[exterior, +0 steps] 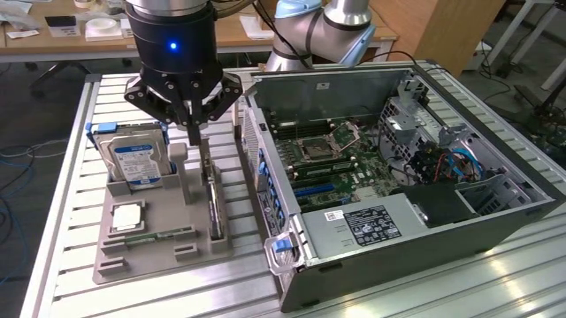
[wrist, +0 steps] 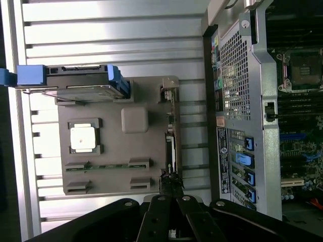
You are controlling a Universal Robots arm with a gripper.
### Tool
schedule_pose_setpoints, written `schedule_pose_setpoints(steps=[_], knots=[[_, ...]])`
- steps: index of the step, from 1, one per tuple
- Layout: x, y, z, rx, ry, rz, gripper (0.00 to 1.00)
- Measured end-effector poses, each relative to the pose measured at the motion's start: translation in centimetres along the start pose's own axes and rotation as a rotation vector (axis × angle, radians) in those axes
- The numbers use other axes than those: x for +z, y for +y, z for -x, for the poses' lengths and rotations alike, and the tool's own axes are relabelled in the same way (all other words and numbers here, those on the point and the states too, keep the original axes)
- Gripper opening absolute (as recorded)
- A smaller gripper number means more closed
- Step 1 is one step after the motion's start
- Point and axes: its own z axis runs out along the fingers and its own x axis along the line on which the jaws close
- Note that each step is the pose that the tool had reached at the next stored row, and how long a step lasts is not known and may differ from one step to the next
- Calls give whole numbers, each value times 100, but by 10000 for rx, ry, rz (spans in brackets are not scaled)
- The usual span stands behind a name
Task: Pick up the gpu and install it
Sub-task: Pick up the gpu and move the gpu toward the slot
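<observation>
The gpu (exterior: 213,199) is a thin dark card standing on edge in a slot along one side of the grey holder tray (exterior: 150,258). My gripper (exterior: 196,136) hangs straight down over the card's nearer half, its fingers drawn together and holding nothing. The card still sits in its slot. In the wrist view the fingertips meet at the gripper (wrist: 169,177), right on the end of the gpu (wrist: 170,143), with the tray (wrist: 113,151) spread out beyond.
The tray also holds a silver hard drive (exterior: 137,159) in blue rails, a square processor (exterior: 126,217) and a green memory stick (exterior: 150,236). The open computer case (exterior: 495,225) lies close beside the tray, on the exterior view's right, with its motherboard (exterior: 327,159) exposed.
</observation>
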Motion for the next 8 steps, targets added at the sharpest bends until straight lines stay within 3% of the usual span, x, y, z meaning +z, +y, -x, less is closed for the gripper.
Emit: schedule_pose_setpoints(steps=[8], knots=[[0,0,0,0,0,0,11]])
